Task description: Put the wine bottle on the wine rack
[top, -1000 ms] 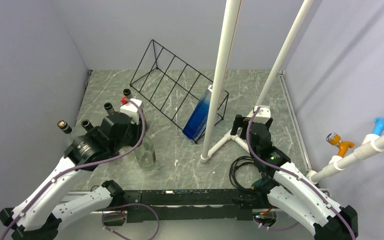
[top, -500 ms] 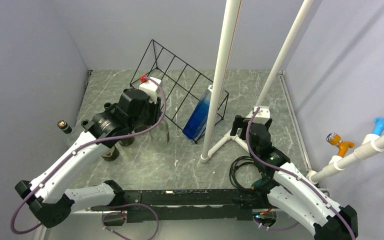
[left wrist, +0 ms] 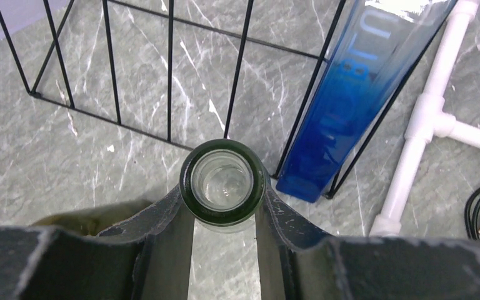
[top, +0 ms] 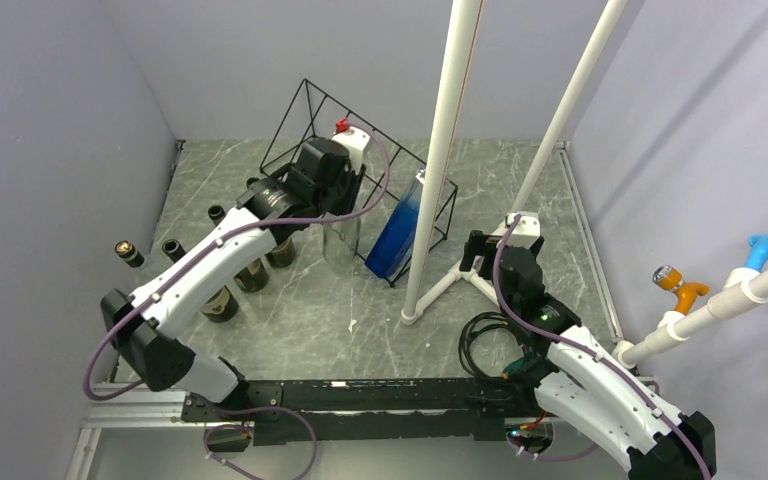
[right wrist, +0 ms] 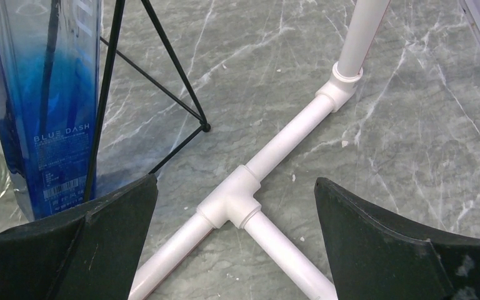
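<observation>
Glass wine bottle [top: 341, 243], clamped at its neck by the left gripper [left wrist: 224, 195], has travelled from the table's left side to the wine rack [left wrist: 170, 75], upright beside a blue bottle [left wrist: 344, 112], so racking it likely comes next.

1 black wire wine rack [left wrist: 170, 69] far centre, 1 blue bottle [top: 400, 235] at its rt end, 1 clear bottle [left wrist: 224, 181] just left of that, 4 dark bottle tops [top: 173, 248] showing at left, 2 white poles [top: 440, 150], 2 robot arms [top: 200, 270], 1 black cable coil [top: 480, 340] near rt
</observation>
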You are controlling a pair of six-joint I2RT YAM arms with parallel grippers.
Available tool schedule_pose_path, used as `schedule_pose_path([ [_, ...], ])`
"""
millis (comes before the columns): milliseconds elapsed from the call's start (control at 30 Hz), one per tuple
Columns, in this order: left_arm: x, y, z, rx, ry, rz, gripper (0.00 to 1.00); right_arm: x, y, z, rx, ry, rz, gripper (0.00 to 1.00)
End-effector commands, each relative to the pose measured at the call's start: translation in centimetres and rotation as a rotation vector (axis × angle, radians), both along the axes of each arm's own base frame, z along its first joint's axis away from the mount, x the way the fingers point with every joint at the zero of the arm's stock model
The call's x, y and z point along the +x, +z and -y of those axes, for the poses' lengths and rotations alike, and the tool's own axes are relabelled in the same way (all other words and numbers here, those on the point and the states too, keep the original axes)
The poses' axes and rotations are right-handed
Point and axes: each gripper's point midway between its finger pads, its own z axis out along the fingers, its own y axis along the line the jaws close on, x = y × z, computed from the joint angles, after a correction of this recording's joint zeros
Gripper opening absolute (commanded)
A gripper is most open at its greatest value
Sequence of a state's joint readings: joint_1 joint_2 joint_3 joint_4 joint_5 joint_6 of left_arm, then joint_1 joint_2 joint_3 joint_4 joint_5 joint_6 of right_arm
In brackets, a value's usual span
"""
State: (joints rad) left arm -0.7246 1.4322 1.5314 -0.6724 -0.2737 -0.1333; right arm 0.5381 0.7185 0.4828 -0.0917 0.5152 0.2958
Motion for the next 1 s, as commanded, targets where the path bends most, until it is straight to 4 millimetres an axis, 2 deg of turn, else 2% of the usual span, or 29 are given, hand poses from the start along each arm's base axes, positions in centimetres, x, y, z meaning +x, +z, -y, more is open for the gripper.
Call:
schedule_pose_path([
  [0,3.7,9.8,1.6,-0.169,0.024,0.261,0.0,0.5,1.6,-0.3,0.046,-0.001,0.06,1.0],
  [300,5.8,8.2,4.2,-0.169,-0.009,0.214,0.0,0.5,1.4,-0.4,0.043,0.002,0.055,1.0],
  [567,6.3,7.2,5.0,-0.18,-0.026,0.186,0.0,0.6,1.5,-0.5,0.045,0.005,0.056,1.0],
  [767,7.8,5.9,5.4,-0.17,-0.023,0.17,0.0,0.6,1.3,-0.5,0.042,0.004,0.05,1.0],
  [967,9.3,4.3,6.6,-0.175,-0.039,0.115,0.0,0.6,1.3,-0.5,0.042,0.003,0.051,1.0],
])
